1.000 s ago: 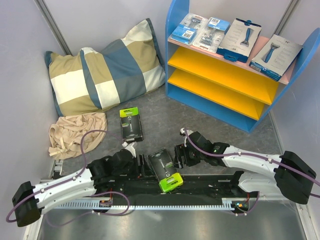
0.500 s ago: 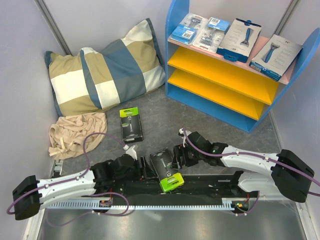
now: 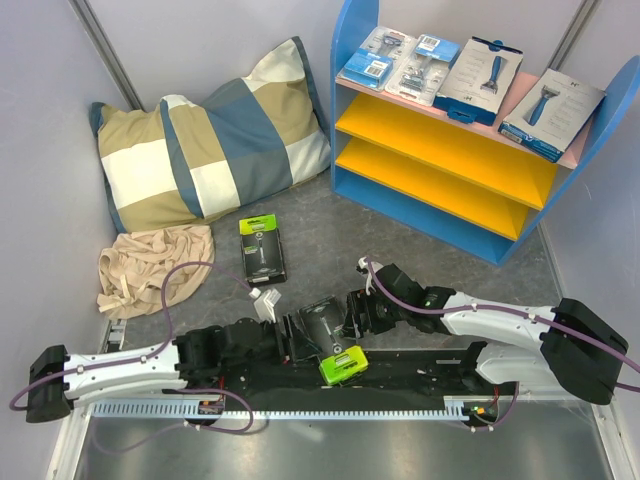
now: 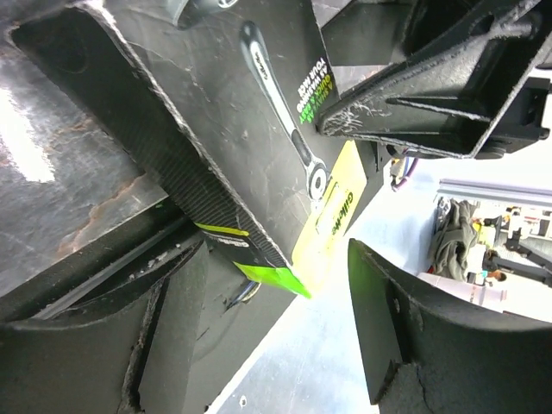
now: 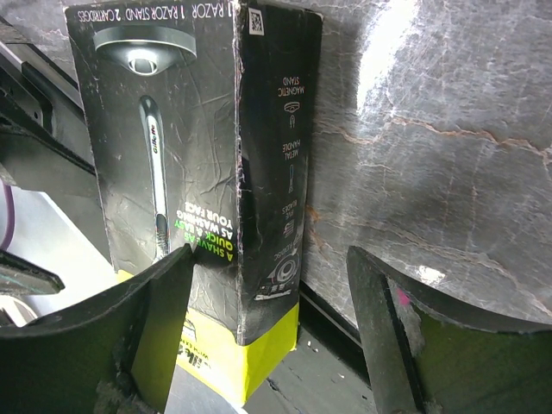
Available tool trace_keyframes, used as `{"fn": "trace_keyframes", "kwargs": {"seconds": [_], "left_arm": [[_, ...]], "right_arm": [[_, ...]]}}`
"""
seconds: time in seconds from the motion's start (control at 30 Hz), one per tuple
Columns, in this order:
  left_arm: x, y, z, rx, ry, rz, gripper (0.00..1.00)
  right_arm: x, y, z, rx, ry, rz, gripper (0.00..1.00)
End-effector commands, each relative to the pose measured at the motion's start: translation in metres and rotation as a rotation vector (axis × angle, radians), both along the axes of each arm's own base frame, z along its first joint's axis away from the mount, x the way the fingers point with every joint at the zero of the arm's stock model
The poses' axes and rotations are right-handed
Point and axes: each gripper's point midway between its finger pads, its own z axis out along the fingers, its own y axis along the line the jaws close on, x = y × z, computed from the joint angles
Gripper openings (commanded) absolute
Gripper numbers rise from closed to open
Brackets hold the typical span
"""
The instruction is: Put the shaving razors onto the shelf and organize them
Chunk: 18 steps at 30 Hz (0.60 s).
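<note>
Farthest from the shelf (image 3: 440, 175), a black-and-lime razor box (image 3: 330, 345) sits tilted between the left hand (image 3: 292, 340) and the right hand (image 3: 352, 318). Both hands are spread wide, and neither is clenched on it. Closer to the shelf, a second box (image 3: 262, 249) lies flat on the surface (image 3: 330, 230). Four razor packs (image 3: 483, 68) rest on the shelf's pink top board.

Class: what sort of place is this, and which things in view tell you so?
Probably a robot lab test cell: plain partition walls, a small blue shelf and a pillow as props.
</note>
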Motion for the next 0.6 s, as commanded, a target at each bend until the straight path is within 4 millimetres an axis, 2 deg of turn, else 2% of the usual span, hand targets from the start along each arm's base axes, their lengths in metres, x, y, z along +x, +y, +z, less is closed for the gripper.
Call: {"fn": "trace_keyframes", "kwargs": {"seconds": [0.0, 0.17, 0.27, 0.57], "left_arm": [[0.008, -0.013, 0.030, -0.073, -0.042, 0.041, 0.72], [0.007, -0.015, 0.018, -0.047, -0.019, 0.048, 0.72], [0.010, -0.016, 0.019, -0.063, -0.021, 0.070, 0.72], [0.010, -0.010, -0.013, 0.007, 0.070, 0.128, 0.72]], "right_arm": [[-0.006, -0.006, -0.011, -0.029, 0.014, 0.006, 0.80], [-0.007, -0.005, -0.011, -0.018, 0.015, 0.009, 0.80], [-0.008, -0.005, -0.010, -0.011, 0.015, 0.011, 0.79], [-0.014, -0.003, -0.010, 0.003, 0.030, 0.038, 0.78]]}}
